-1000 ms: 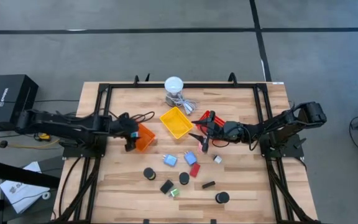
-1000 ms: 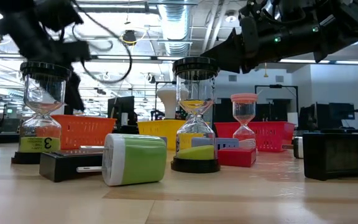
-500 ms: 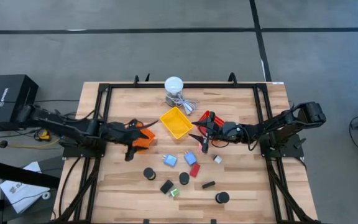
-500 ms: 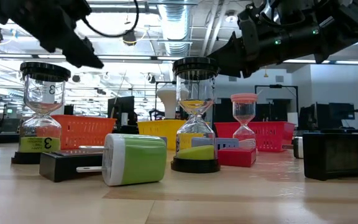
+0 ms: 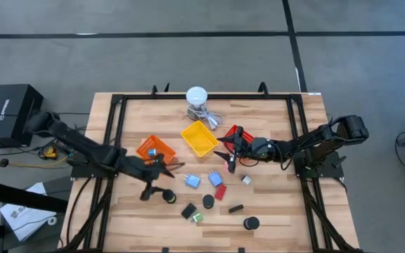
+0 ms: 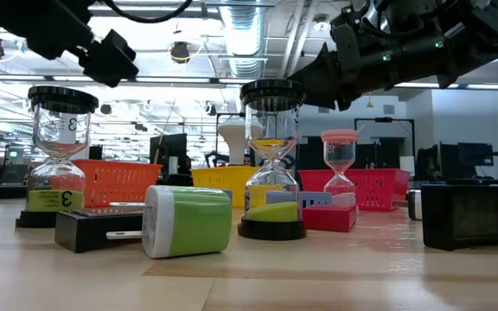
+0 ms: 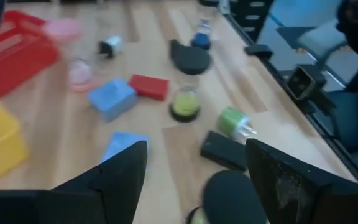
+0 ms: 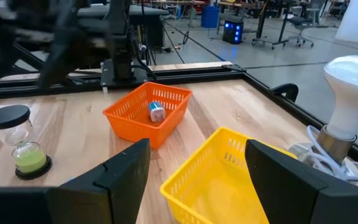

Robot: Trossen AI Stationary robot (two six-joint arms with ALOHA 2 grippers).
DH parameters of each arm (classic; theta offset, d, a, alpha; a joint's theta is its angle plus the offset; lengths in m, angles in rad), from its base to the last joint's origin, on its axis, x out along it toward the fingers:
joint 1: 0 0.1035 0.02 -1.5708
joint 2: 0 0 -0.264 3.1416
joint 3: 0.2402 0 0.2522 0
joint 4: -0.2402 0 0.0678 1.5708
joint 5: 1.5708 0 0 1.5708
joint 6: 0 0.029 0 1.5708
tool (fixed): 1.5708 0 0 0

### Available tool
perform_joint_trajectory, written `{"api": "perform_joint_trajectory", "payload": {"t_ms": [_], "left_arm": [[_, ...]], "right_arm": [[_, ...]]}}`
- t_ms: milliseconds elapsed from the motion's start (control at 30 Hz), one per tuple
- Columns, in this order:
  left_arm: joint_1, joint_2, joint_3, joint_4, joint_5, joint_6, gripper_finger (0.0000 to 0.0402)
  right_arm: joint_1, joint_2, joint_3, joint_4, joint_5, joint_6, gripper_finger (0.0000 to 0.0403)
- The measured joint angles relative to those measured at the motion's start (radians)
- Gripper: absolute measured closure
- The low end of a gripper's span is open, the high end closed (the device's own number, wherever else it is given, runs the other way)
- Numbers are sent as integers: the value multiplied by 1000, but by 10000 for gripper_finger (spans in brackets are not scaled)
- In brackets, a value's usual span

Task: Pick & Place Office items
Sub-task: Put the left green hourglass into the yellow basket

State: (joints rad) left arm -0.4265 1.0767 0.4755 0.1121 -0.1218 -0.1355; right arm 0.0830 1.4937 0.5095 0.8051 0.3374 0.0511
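The office items lie scattered on the wooden table's near half: hourglass timers with black tops (image 5: 169, 195) (image 5: 208, 202) (image 5: 251, 223), two light-blue blocks (image 5: 192, 181) (image 5: 215, 178), a red block (image 5: 220, 192), black bars (image 5: 188, 210) (image 5: 236, 208) and a green-and-white bit (image 5: 198, 217). My left gripper (image 5: 171, 169) (image 7: 194, 180) hovers open above and to the left of them; a black timer top (image 7: 229, 193) shows below its fingers. My right gripper (image 5: 223, 156) (image 8: 194, 180) hangs open in front of the red basket (image 5: 234, 133). A small blue item (image 8: 156, 112) lies in the orange basket (image 5: 153, 149).
The yellow basket (image 5: 199, 138) stands mid-table between the orange and red ones. A white round-topped device (image 5: 197, 95) with a grey cable sits at the far edge. A black frame rail (image 5: 118, 140) runs along the table's sides. Bare wood lies at the near left.
My left gripper has swung from above the orange basket toward the table's near side and right, out over the scattered items, tipping up closer to level. The orange basket now shows uncovered with the small blue item in it. My right arm has kept still.
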Motion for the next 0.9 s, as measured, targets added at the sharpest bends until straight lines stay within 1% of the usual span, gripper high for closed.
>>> {"api": "perform_joint_trajectory", "payload": {"t_ms": [100,267,433,567,733,900], "left_arm": [[-44,55,0,46,0,-16,135],[-82,129,0,52,-8,-79,125],[-92,184,0,51,-28,-50,113],[-92,209,0,54,-40,-16,111],[-92,216,0,54,-42,-7,119],[-92,213,0,53,-38,-7,149]], "right_arm": [[1,0,0,0,0,2,148],[1,0,0,0,0,2,148],[1,0,0,0,0,26,148],[7,0,0,0,0,32,148],[16,0,0,0,0,31,148],[14,0,1,0,0,28,148]]}}
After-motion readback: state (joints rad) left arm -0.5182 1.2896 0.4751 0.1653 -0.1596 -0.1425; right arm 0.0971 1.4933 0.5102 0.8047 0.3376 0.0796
